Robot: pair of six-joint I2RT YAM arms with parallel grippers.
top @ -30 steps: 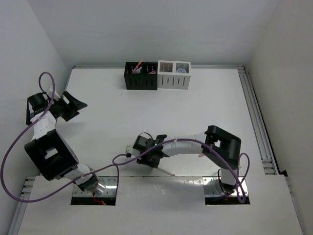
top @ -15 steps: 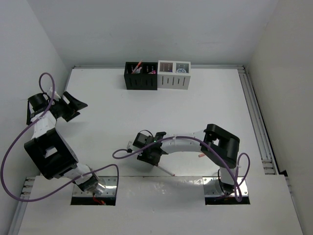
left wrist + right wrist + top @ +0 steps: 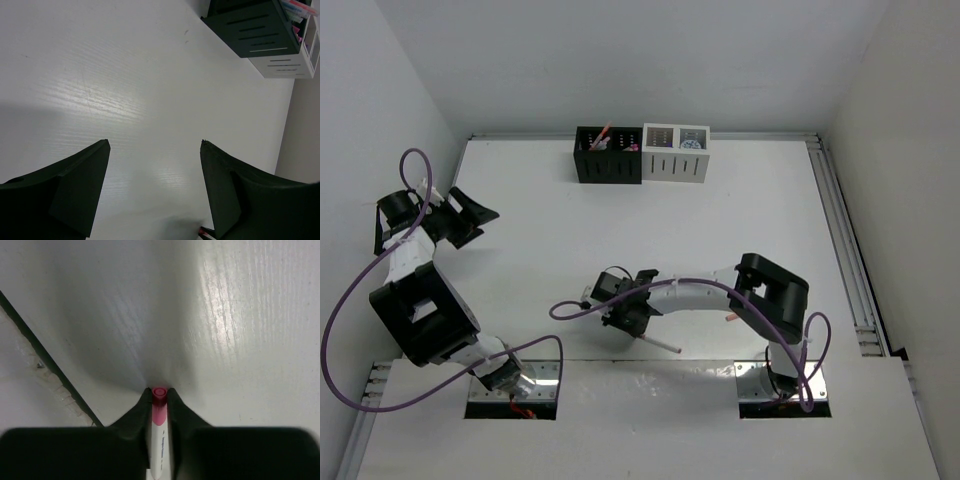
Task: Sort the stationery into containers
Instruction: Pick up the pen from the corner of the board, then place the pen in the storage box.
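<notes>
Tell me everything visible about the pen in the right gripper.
The pen is thin and looks like plastic: a white barrel with small dark print and a pink end with a round tip. The right gripper is shut on it, with the pink end about level with the fingertips. In the top view its other end sticks out toward the near edge of the table. Whether it touches the table cannot be told.
</notes>
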